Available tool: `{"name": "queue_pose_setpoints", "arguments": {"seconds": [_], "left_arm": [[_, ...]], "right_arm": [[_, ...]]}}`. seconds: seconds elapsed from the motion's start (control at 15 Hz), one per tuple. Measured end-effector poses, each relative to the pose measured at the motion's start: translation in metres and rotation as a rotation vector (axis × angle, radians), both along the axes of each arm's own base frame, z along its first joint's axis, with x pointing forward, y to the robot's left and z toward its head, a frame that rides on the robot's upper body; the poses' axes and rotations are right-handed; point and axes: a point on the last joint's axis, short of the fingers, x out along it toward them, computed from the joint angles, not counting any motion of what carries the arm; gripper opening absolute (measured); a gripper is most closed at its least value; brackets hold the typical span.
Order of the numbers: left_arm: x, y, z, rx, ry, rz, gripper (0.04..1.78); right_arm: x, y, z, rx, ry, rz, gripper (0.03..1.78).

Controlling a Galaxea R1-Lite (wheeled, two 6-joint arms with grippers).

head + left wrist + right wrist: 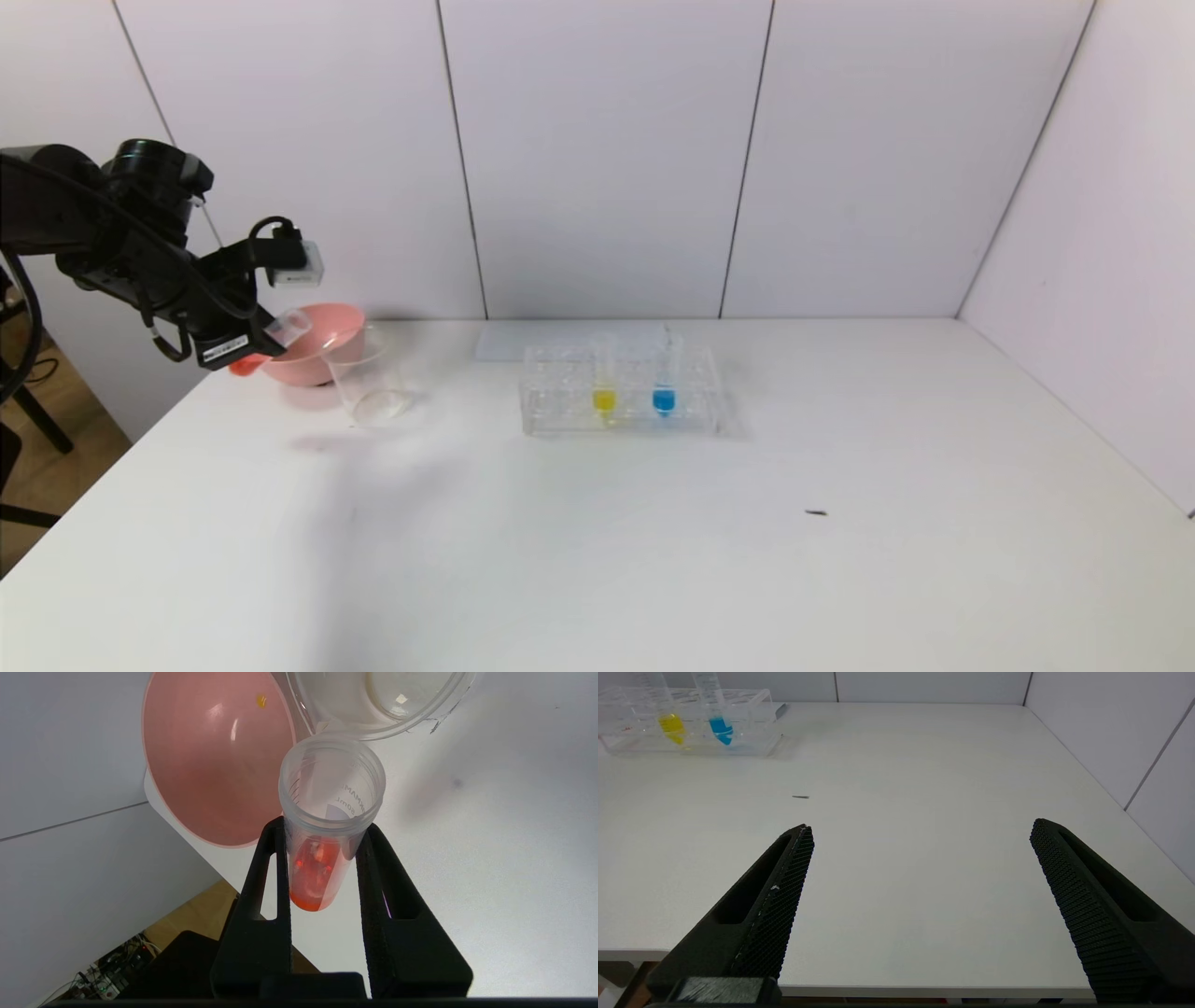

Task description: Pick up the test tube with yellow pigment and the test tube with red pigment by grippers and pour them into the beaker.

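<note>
Two tubes stood in the rack (621,401) on the bench (653,541) in the head view: we saw the test tube with yellow pigment (604,378) beside a blue one (664,381). Left wrist view: our left gripper (322,833) clamped the test tube with red pigment (327,821), tilted toward the beaker (373,700) beside the pink bowl (215,760). Right wrist view: our right gripper (920,833) was spread wide over the bench's near edge.

Left arm raised and clamped, right arm raised with jaws spread

The left gripper (322,828) hangs in the air at the table's far left, its 2 black fingers (273,868) pressed against either side of the test tube with red pigment (322,840), which lies tilted with its open mouth pointing away from the wrist. The black cabled left arm reaches in from the left edge of the head view. The right gripper (920,833) hangs raised near the table's front edge, fingers (784,891) wide apart, holding nothing.
</note>
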Motion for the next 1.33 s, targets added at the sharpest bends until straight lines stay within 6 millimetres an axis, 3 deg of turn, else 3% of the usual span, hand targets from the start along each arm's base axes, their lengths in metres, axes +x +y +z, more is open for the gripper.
{"name": "queue_pose_setpoints", "arguments": {"seconds": [1.33], "left_arm": [[0.006,-0.01,0.006,0.137,0.039,-0.086,0.44]], "right_arm": [[0.0,0.0,0.0,0.0,0.0,0.0,1.7]]}}
